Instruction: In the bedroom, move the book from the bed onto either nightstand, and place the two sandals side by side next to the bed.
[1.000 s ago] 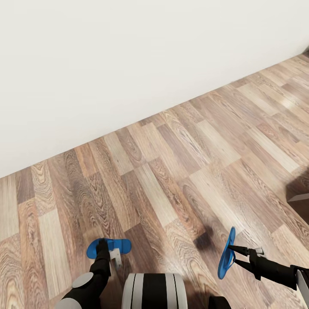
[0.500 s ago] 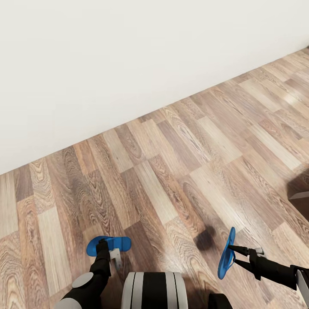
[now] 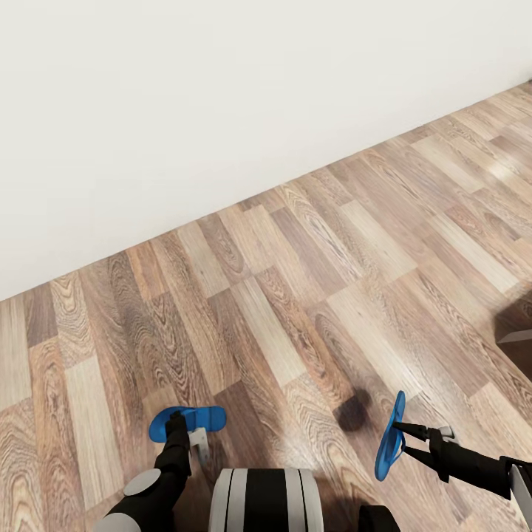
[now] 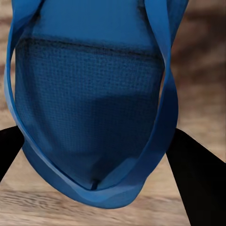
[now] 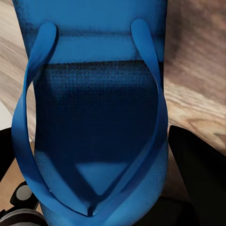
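Observation:
I hold one blue sandal in each hand above the wood-plank floor. My left gripper is shut on a sandal that lies flat, low at the left of the head view. In the left wrist view that sandal sits between the black fingers. My right gripper is shut on the other sandal, which stands on its edge at the lower right. Its straps and sole show close up in the right wrist view. The book, the bed and the nightstand are out of view.
A plain white wall runs diagonally across the far side, meeting the floor. A dark shape with a pale edge sits at the right border. My own base is at the bottom centre.
The whole head view has shifted slightly, so the camera moved a little. Both grippers keep their sandals in the same pose.

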